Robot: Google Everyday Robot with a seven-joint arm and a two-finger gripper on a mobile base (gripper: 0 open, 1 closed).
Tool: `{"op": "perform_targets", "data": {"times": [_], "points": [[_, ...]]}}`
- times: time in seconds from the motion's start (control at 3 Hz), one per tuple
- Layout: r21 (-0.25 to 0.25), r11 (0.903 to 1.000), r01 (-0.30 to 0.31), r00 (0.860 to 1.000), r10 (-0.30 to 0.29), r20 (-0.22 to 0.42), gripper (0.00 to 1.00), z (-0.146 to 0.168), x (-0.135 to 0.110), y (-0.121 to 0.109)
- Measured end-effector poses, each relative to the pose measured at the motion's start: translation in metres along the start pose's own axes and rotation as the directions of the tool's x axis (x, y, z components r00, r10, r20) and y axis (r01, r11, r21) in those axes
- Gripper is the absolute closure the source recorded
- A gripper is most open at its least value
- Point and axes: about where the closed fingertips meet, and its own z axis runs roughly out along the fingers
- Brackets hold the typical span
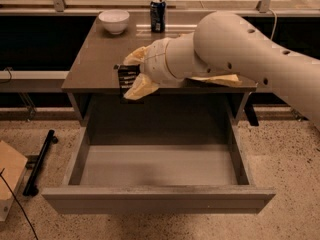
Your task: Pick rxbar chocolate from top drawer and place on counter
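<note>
Speckled terrazzo floor (280, 149) runs below and in front of the counter (97, 59). Black rod (40, 161) lies on it, left of the counter, and beside it at the frame edge is a brown cardboard piece (9, 176).

Top drawer (157, 201) is pulled out from under the counter's front edge, plain front panel nearest. Inside, only its pale grey floor shows.

My gripper (131, 77) hangs at the counter's front edge, left of centre, above the back of the drawer. It is clamped on the rxbar chocolate (127, 76). One yellowish finger (136, 57) is above the bar and one below, with the black wrapper pinched between them. The bar is off the drawer floor and is held at the counter's front edge. I cannot tell if it touches the counter.

My arm (235, 46) crosses the counter's right half. A yellowish edge (220, 79) sticks out under it; cannot tell what it is.

At the counter's far edge, the white bowl (114, 21) stands left with only white showing inside. A dark blue can (157, 15) stands upright just right of it.
</note>
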Motion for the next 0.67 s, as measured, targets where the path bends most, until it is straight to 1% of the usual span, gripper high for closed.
{"op": "perform_targets", "data": {"times": [0.33,0.67], "points": [[0.095,0.9931,-0.068,0.997,0.071,-0.028,1.00,0.003,0.023,-0.042],[0.155,0.9760,-0.152,0.987,0.159,-0.033,1.00,0.019,0.059,-0.078]]}}
